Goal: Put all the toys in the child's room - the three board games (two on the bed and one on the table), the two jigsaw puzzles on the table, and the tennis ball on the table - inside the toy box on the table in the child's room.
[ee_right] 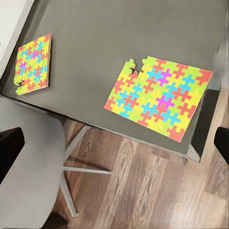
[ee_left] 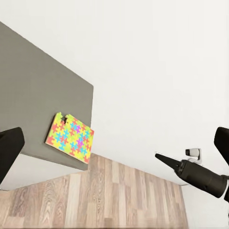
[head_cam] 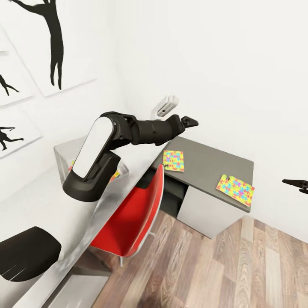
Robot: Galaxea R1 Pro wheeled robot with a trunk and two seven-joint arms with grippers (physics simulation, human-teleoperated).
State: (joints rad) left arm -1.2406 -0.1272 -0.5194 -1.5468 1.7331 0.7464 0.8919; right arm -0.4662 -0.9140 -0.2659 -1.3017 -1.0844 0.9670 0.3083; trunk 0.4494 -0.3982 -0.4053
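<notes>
Floor (head_cam: pixel 222 269): wood planks, nearest, running under the worktop.
Red chair (head_cam: pixel 137 214): pushed up to the pale worktop's edge, its back toward the open floor.
Left arm (head_cam: pixel 128 137): reaches out over the pale worktop toward the far wall.
Left tool (head_cam: pixel 188 122): held in the air above the dark lower section; whether its fingers are apart or together I cannot tell.
Right tool (head_cam: pixel 295 184): dark tip at the right edge, beside the worktop's end; state cannot be told.
Worktop (head_cam: pixel 209 162): dark grey lower section, joined to a long pale part on the left.
Right jigsaw puzzle (head_cam: pixel 235 188): flat near the right end.
Left jigsaw puzzle (head_cam: pixel 174 160): flat at the section's left edge, well apart from the other.
Toy box (head_cam: pixel 62 152): pale tray on the pale worktop, behind the left arm.
Far wall (head_cam: pixel 239 64): plain white.
</notes>
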